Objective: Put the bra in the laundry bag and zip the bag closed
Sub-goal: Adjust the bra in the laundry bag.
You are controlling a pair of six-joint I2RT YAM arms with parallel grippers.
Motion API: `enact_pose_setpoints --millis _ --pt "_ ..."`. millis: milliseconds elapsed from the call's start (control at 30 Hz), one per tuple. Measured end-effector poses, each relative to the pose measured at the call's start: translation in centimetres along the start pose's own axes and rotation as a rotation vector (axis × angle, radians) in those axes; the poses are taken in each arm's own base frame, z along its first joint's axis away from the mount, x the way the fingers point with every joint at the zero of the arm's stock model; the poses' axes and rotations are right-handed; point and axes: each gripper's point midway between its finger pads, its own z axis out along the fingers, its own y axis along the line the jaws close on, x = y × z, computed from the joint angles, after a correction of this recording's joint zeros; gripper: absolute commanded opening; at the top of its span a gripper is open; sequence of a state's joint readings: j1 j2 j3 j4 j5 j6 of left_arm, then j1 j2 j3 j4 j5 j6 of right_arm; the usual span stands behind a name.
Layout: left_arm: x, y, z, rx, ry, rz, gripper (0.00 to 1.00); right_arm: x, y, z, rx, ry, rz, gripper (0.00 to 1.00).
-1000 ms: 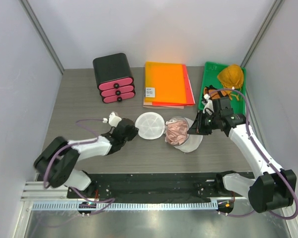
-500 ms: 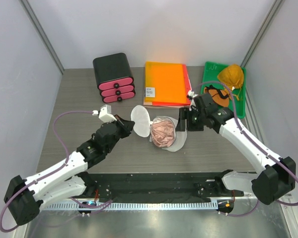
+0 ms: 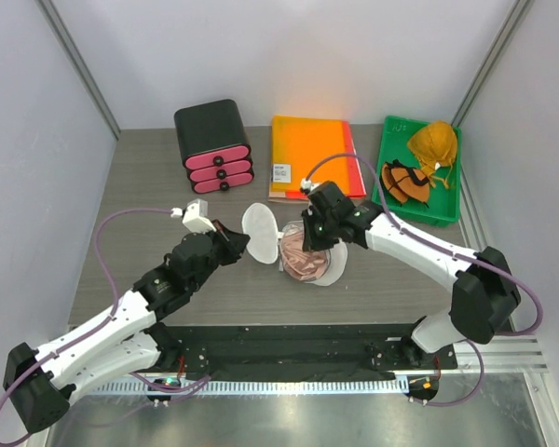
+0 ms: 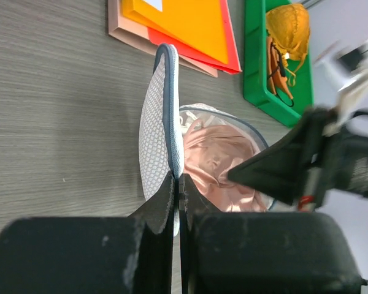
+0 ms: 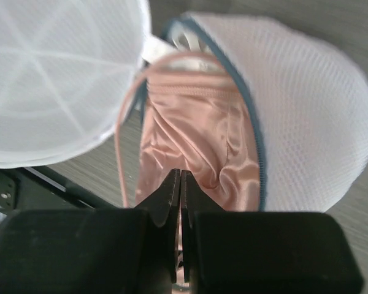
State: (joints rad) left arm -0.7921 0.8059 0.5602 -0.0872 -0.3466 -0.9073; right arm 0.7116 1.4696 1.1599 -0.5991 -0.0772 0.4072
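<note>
from above, the right gripper (image 3: 310, 238) covers part of the bra (image 3: 301, 261) and of the laundry bag (image 3: 258, 235) — whether its closed tips pinch fabric is unclear. in the left wrist view the right arm (image 4: 349, 165) is blurred; the tray (image 4: 254, 61) and folders (image 4: 190, 27) run off the top.

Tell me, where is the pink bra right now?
In the top view, the bra lies mid-table inside the open laundry bag, near the orange folders.

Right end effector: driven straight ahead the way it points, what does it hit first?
The pink satin bra lying in the open half of the white mesh laundry bag. The right end effector, tips shut, looks at or just above the fabric; depth is unclear.
</note>
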Motion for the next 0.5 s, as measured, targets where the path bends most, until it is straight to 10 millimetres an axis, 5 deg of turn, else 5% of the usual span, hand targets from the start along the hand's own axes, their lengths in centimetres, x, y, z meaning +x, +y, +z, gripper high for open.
enact_pose_setpoints --millis 200,500 --pt "-0.9 -1.6 -0.6 0.042 0.003 -0.008 0.0 4.4 -0.7 2.3 0.027 0.07 -0.018 0.01" --pt "-1.0 -3.5 -1.5 0.095 0.049 -0.047 0.0 3.4 -2.7 6.3 0.113 -0.054 0.007 0.01"
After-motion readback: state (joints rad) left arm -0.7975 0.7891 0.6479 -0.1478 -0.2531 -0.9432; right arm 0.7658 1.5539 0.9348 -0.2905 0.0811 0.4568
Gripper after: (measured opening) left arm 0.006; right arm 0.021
